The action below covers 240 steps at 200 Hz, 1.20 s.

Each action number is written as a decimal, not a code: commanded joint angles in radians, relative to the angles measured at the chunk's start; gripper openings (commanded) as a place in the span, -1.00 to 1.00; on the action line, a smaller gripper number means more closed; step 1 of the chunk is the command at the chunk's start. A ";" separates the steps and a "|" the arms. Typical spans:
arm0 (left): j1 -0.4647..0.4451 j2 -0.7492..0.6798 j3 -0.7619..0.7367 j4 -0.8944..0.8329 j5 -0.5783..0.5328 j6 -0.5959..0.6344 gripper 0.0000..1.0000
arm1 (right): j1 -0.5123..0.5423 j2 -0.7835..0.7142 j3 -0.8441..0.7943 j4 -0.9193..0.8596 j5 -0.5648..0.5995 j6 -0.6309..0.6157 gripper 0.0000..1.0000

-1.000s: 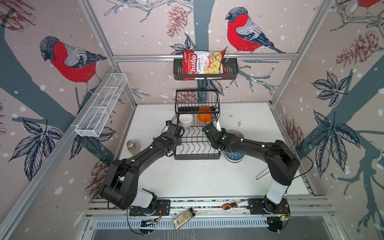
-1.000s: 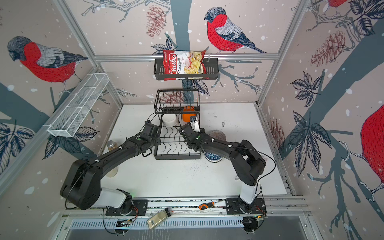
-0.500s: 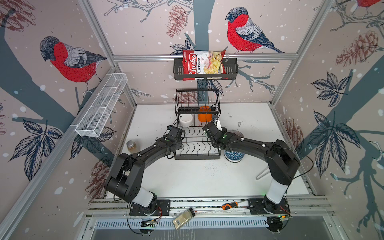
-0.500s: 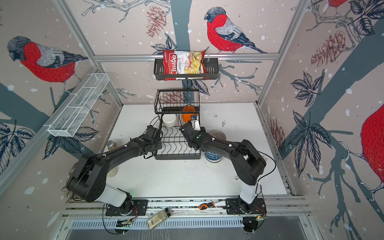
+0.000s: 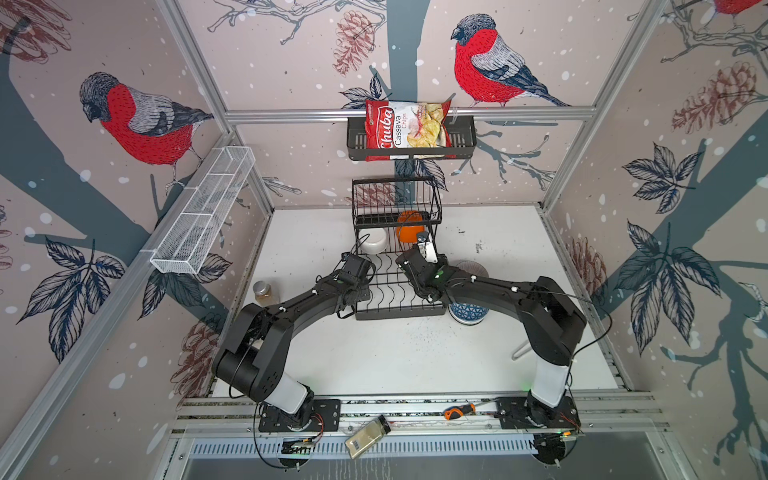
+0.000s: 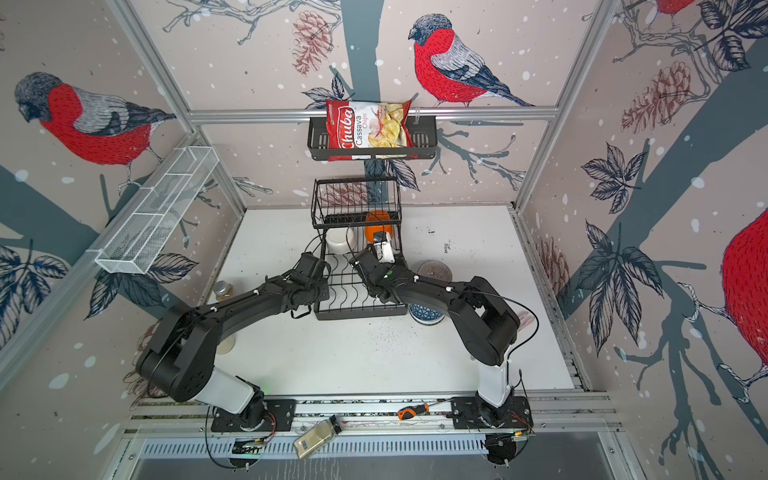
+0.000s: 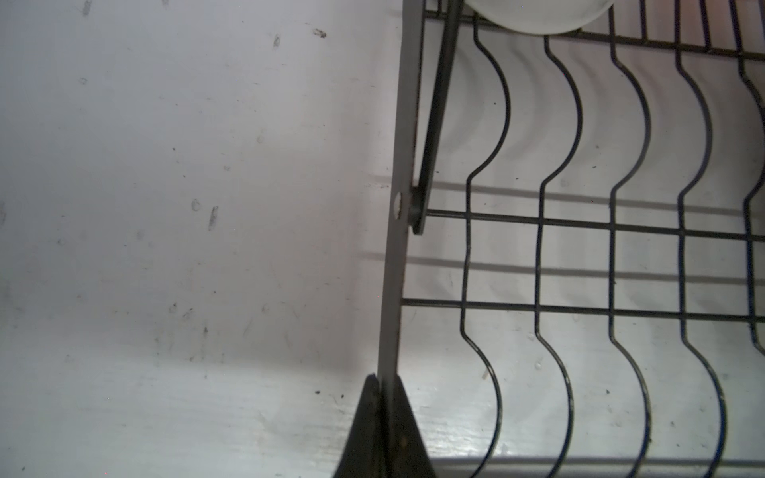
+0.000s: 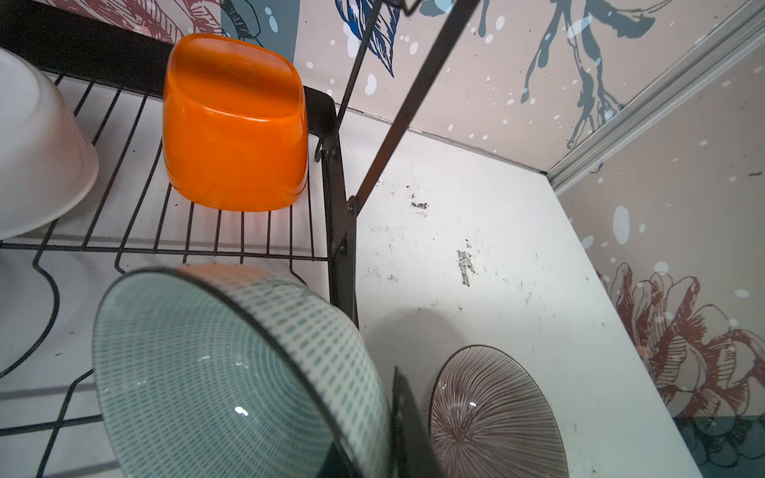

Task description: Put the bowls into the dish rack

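Note:
The black wire dish rack (image 5: 397, 291) stands mid-table in both top views. A white bowl (image 5: 372, 241) and an upturned orange bowl (image 8: 234, 124) sit at its far end under the raised basket. My left gripper (image 7: 385, 378) is shut on the rack's flat left side rail (image 7: 399, 207). My right gripper (image 8: 374, 438) is shut on the rim of a mint-green patterned bowl (image 8: 215, 372), held tilted over the rack's right side. A brown-striped bowl (image 8: 492, 414) lies on the table just right of the rack. A blue patterned bowl (image 5: 467, 313) sits partly under my right arm.
A small jar (image 5: 262, 291) stands left of the rack. A chips bag (image 5: 409, 129) fills the black wall shelf, and a white mesh trough (image 5: 203, 208) hangs on the left wall. A pale round thing (image 6: 226, 345) shows under my left arm. A screwdriver (image 5: 457, 411) lies on the front rail.
My left gripper has closed onto the rack's left side rail, and its arm has shifted slightly toward the front. The right arm and its bowl have hardly moved.

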 commanded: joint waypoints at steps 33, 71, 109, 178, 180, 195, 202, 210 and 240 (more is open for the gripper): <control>-0.026 0.014 -0.001 0.008 -0.001 -0.075 -1.00 | 0.028 0.087 0.061 -0.044 0.249 0.005 -1.00; -0.029 0.012 -0.019 0.020 0.008 -0.075 -1.00 | 0.031 0.127 0.087 -0.023 0.302 0.005 -1.00; -0.029 0.008 -0.026 0.026 0.012 -0.072 -1.00 | 0.031 0.185 0.140 -0.003 0.355 -0.033 -1.00; -0.029 0.008 -0.034 0.037 0.024 -0.061 -1.00 | 0.029 0.281 0.227 -0.017 0.436 0.009 -1.00; -0.029 0.008 -0.034 0.037 0.024 -0.061 -1.00 | 0.029 0.285 0.230 -0.022 0.439 0.014 -1.00; -0.028 0.005 -0.038 0.036 0.023 -0.058 -1.00 | 0.028 0.305 0.258 -0.066 0.466 0.062 -1.00; -0.029 0.002 -0.038 0.037 0.024 -0.058 -1.00 | 0.028 0.314 0.272 -0.087 0.476 0.084 -1.00; -0.029 0.001 -0.042 0.038 0.026 -0.057 -1.00 | 0.026 0.325 0.288 -0.103 0.481 0.101 -1.00; -0.029 0.003 -0.047 0.045 0.033 -0.055 -1.00 | 0.026 0.376 0.363 -0.221 0.512 0.215 -1.00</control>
